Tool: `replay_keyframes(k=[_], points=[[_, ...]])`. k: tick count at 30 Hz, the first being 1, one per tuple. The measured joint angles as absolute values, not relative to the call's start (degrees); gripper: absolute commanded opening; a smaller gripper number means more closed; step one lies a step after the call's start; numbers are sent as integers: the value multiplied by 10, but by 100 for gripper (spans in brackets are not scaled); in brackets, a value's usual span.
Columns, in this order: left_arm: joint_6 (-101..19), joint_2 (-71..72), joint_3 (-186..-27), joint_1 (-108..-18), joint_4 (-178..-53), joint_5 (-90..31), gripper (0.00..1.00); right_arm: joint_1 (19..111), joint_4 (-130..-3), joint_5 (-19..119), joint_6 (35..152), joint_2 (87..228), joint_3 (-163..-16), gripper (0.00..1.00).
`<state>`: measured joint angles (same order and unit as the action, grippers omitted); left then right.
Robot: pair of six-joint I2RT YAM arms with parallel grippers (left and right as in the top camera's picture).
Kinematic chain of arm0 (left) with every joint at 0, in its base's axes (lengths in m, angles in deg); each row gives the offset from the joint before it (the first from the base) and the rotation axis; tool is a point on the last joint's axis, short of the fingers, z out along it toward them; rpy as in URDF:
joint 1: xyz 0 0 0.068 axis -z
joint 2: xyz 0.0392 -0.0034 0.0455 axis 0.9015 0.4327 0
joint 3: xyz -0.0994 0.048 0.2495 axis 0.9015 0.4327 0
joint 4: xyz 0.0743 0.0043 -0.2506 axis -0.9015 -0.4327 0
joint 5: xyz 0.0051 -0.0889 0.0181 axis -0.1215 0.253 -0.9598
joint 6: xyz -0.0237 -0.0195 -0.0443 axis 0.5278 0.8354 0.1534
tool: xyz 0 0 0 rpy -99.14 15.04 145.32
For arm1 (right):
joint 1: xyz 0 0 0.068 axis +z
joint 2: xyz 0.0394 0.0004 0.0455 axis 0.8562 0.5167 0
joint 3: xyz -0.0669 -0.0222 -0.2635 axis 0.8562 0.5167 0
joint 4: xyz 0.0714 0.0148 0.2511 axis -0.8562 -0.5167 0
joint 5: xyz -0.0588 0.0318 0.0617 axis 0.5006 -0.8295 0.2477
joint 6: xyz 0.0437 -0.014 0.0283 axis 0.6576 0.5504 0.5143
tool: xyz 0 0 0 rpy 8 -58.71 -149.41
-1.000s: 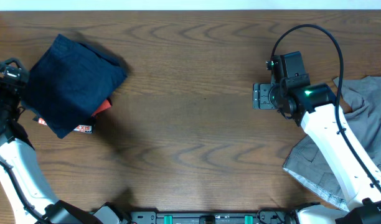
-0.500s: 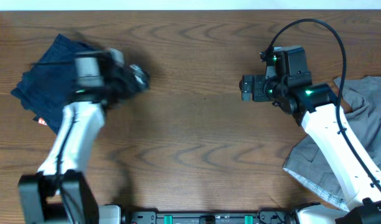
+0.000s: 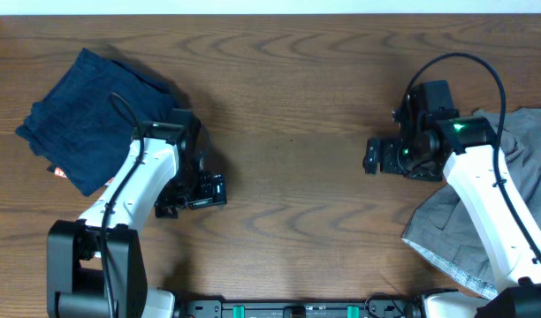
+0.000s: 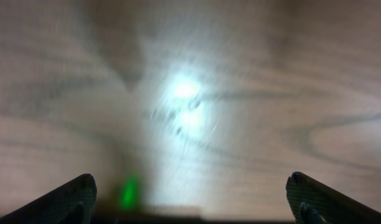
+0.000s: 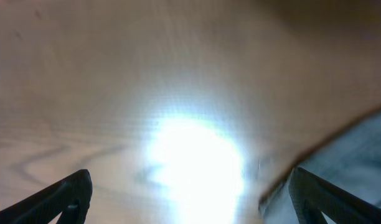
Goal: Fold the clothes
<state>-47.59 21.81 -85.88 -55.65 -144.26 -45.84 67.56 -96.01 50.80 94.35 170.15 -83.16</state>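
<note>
A folded dark blue garment (image 3: pixel 94 119) lies at the table's far left, with a red tag showing at its lower edge. A rumpled grey garment (image 3: pixel 509 203) lies unfolded at the right edge; its edge shows in the right wrist view (image 5: pixel 358 155). My left gripper (image 3: pixel 204 190) is open and empty over bare wood to the right of the blue garment; its fingers show in the left wrist view (image 4: pixel 190 199). My right gripper (image 3: pixel 377 156) is open and empty over bare wood just left of the grey garment; its fingers show in the right wrist view (image 5: pixel 190 196).
The brown wooden table (image 3: pixel 288 115) fills the overhead view. A black rail with green clips (image 3: pixel 297 309) runs along the front edge. Both wrist views are blurred.
My left arm has swung from the blue garment at the far left to bare wood right of it. My right gripper has moved a little down and right toward the grey garment.
</note>
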Motion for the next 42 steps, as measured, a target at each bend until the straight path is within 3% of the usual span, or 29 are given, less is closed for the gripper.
replay_keyframes(k=[6,15,21,31,42], points=[[-473,97,-825,-538,-1387,-473,98,678,-922,506,970,1625,-781,99],[-433,-360,-704,-406,-1269,-586,98,733,-768,610,1030,1226,-567,99],[-428,-544,-699,-395,-1260,-612,98,733,-824,655,1043,1081,-502,99],[-428,-639,-698,-395,-1260,-620,98,733,-985,670,1048,1041,-498,99],[-428,-639,-698,-395,-1260,-620,98,733,-986,670,1049,1041,-498,99]])
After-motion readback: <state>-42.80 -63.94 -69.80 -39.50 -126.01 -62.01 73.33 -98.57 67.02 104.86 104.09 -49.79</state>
